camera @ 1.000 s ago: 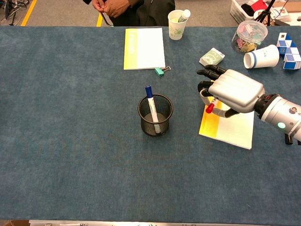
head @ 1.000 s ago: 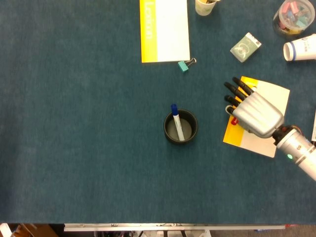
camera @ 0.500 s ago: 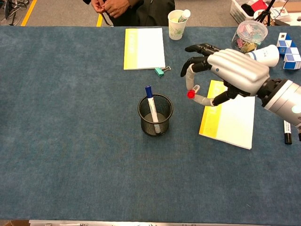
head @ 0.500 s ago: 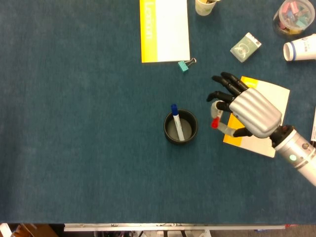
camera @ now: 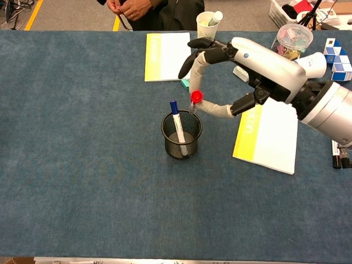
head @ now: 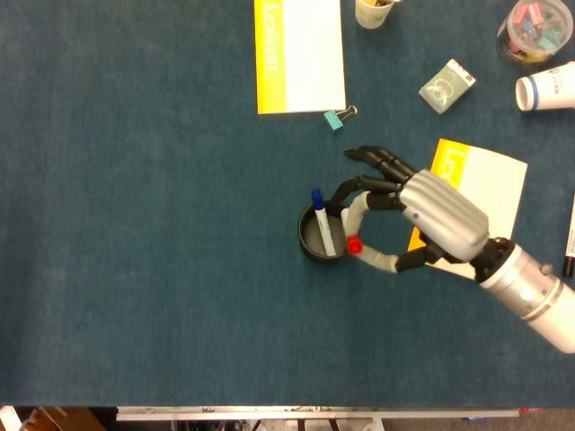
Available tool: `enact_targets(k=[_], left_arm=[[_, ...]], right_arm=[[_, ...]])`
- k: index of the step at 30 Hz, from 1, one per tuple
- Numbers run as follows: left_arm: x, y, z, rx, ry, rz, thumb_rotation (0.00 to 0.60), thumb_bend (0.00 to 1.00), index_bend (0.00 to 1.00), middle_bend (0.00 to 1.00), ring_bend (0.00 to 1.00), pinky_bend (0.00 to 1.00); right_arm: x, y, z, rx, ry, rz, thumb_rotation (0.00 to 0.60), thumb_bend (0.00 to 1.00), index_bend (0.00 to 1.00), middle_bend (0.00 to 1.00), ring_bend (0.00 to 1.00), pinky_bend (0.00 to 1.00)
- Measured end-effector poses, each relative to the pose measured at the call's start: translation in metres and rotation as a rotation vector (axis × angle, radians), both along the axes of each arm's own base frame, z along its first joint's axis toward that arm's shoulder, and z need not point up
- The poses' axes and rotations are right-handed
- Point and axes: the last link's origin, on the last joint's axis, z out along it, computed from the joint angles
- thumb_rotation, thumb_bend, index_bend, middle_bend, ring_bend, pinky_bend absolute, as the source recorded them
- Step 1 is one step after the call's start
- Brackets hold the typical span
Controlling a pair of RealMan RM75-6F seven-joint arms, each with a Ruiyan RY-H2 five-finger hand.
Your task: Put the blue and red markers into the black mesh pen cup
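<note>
A yellow-and-white notebook [head: 299, 56] lies at the upper centre-left of the head view, with a small teal binder clip [head: 335, 118] just below its lower right corner. Just right of the middle of the frame stands the round black mesh pen cup [camera: 181, 134] on the dark blue felt table [head: 144, 251]. The blue-capped white marker [camera: 176, 121] already stands inside the cup, leaning against its left wall with the cap poking above the rim.

Just right of the cup, the silver right hand [head: 422, 218] with black fingers reaches in from the lower right of the frame. It pinches the red-capped marker [camera: 195, 98] between thumb and a curled finger, the other fingers spread out above. In the chest view the red cap sits over the cup's right rim; whether the marker's tip is already inside the cup I cannot tell, since the body is mostly hidden by the fingers.

Behind the hand lies a second yellow-and-white booklet [head: 476, 184]. Toward the upper right of the head view are a pale green card box [head: 446, 86], a white paper cup lying on its side [head: 544, 88] and a clear tub of coloured clips [head: 535, 29]. A paper cup [camera: 206, 27] stands at top centre. The left hand shows in neither view.
</note>
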Motion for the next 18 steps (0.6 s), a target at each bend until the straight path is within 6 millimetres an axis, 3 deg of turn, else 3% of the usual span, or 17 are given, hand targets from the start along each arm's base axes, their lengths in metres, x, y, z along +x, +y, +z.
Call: enact_targets(k=[10, 18], left_arm=[[-0.003, -0.002, 0.0, -0.004, 0.0, 0.011, 0.6, 0.36, 0.31, 0.21, 0.2, 0.1], [-0.006, -0.003, 0.0, -0.005, 0.003, 0.021, 0.6, 0.36, 0.31, 0.21, 0.2, 0.1]], right_arm=[[0.005, 0.004, -0.028, 0.095, -0.005, -0.017, 0.6, 0.32, 0.63, 0.35, 0.06, 0.0], [-0.008, -0.004, -0.041, 0.092, 0.028, -0.065, 0.6, 0.32, 0.63, 0.35, 0.06, 0.0]])
